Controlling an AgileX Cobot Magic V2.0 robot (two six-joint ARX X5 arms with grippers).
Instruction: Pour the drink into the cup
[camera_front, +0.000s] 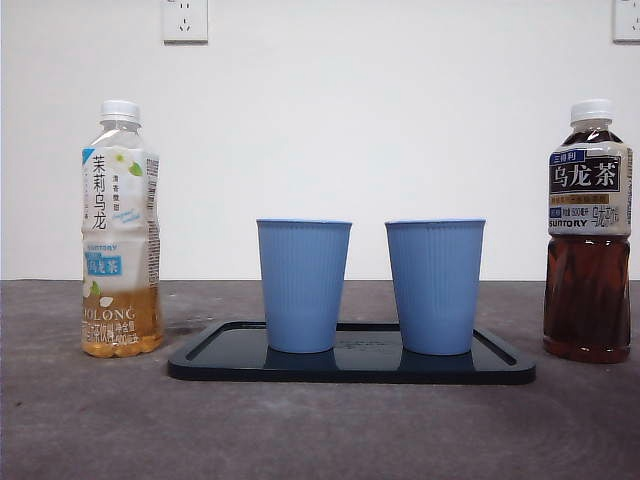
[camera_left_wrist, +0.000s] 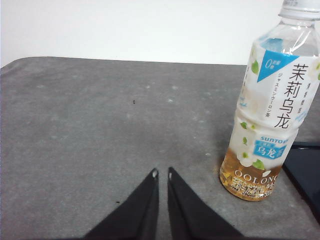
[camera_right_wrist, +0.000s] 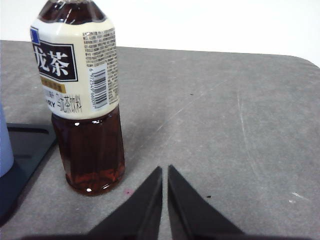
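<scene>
Clearly nothing was poured when I looked: both bottles stood capped, untouched. My left gripper and right gripper had fingers nearly touching, holding nothing, the pale bottle and dark bottle just beyond and beside their tips. Both cups waited on the tray.

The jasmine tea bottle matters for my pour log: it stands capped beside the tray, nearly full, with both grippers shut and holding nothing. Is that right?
Not quite. The jasmine tea bottle is nearly empty, not nearly full: the front view shows tea only near its base. It is capped and stands beside the tray, and the left gripper and right gripper are shut on nothing.
</scene>
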